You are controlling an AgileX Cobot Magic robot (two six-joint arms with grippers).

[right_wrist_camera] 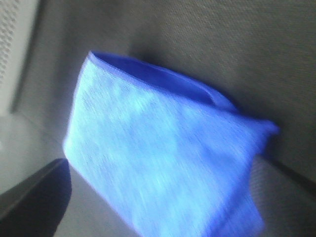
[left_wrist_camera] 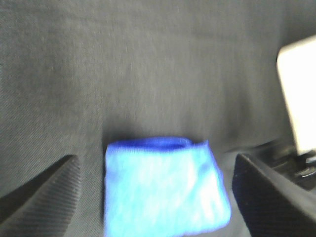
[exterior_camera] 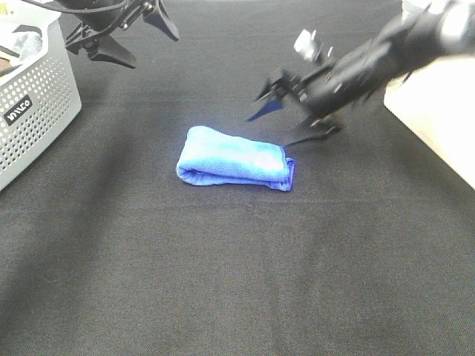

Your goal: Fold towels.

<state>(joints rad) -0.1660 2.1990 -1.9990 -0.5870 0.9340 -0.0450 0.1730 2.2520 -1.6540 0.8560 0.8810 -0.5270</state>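
A blue towel [exterior_camera: 235,159] lies folded into a small thick rectangle in the middle of the black table. It also shows in the left wrist view [left_wrist_camera: 163,185] and fills the right wrist view [right_wrist_camera: 168,158]. My right gripper [exterior_camera: 286,122] is open and empty, just above and behind the towel's right end. My left gripper [exterior_camera: 137,37] is open and empty, raised at the back left, well away from the towel. Both wrist views are blurred.
A grey perforated basket [exterior_camera: 33,104] stands at the far left with pale cloth inside. A pale wooden surface [exterior_camera: 438,111] sits at the right edge; it also shows in the left wrist view [left_wrist_camera: 298,94]. Black cloth [exterior_camera: 237,282] covers the table.
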